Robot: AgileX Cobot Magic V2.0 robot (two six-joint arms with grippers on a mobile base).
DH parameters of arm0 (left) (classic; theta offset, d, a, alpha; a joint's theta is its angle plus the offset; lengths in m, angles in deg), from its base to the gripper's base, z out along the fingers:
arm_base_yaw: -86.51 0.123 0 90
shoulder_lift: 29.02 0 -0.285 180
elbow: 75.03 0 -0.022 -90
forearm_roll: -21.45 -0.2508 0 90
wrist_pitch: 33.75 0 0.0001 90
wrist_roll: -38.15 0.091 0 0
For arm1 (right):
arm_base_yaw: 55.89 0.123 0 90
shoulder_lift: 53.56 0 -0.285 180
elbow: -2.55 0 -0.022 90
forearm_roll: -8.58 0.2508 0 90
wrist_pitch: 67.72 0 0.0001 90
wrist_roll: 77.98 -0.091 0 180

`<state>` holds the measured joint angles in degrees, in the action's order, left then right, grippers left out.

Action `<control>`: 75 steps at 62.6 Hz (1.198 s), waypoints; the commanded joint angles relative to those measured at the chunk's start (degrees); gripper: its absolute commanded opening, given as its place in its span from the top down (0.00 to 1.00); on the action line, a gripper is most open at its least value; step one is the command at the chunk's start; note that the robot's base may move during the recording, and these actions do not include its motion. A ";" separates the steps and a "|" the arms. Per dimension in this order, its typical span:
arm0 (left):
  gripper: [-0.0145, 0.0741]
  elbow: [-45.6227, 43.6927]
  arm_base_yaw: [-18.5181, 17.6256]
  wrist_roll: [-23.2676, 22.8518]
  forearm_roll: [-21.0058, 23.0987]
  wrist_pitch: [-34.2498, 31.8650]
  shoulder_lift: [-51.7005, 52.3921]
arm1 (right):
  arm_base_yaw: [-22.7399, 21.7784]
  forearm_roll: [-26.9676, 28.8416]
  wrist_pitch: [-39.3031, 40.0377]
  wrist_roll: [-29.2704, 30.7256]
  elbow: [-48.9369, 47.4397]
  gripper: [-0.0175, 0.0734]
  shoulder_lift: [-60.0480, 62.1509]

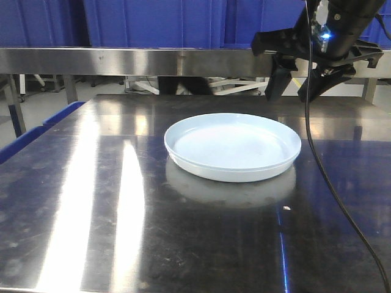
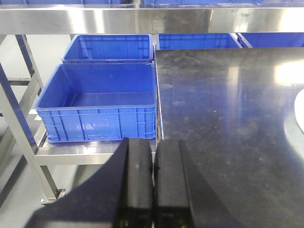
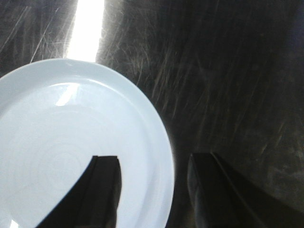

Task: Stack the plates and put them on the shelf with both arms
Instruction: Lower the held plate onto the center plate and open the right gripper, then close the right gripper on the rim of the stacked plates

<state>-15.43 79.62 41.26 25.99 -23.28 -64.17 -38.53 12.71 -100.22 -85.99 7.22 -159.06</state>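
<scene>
A pale blue-white plate (image 1: 232,146) lies flat on the steel table (image 1: 91,201), a little right of its middle. My right gripper (image 1: 297,91) hangs open above and behind the plate's far right rim, touching nothing. In the right wrist view the plate (image 3: 61,142) fills the left side, and the open right gripper (image 3: 154,164) has one finger over the plate's inside and the other over bare table. My left gripper (image 2: 154,147) is shut with nothing in it, at the table's left edge. A sliver of the plate (image 2: 299,111) shows far to its right.
A steel shelf (image 1: 153,61) runs across behind the table at gripper height. Blue crates (image 2: 97,102) stand on a lower rack left of the table. A black cable (image 1: 333,183) hangs down from the right arm over the table's right side.
</scene>
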 commanded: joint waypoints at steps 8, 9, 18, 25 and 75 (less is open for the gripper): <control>0.74 -1.83 0.09 0.09 0.20 -4.65 -0.07 | -0.28 -0.03 0.17 0.42 -1.90 0.33 -0.12; 0.74 -1.83 0.09 0.09 0.20 -4.65 -0.07 | -0.28 -0.03 -0.06 0.42 -1.90 0.33 -0.39; 0.74 -1.83 0.09 0.09 0.20 -4.65 -0.07 | -0.28 -0.14 -1.45 0.42 -1.90 0.33 -2.35; 0.74 -1.83 0.09 0.09 0.20 -4.65 -0.07 | -0.28 -0.53 -1.68 0.42 -1.90 0.33 -3.37; 0.74 -1.83 0.09 0.09 0.20 -4.65 -0.07 | -0.28 -0.57 -3.00 0.42 -8.27 0.76 -1.62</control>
<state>-15.43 79.62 41.26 25.99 -23.28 -64.17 -38.53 13.04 -105.01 -86.41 2.49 -166.08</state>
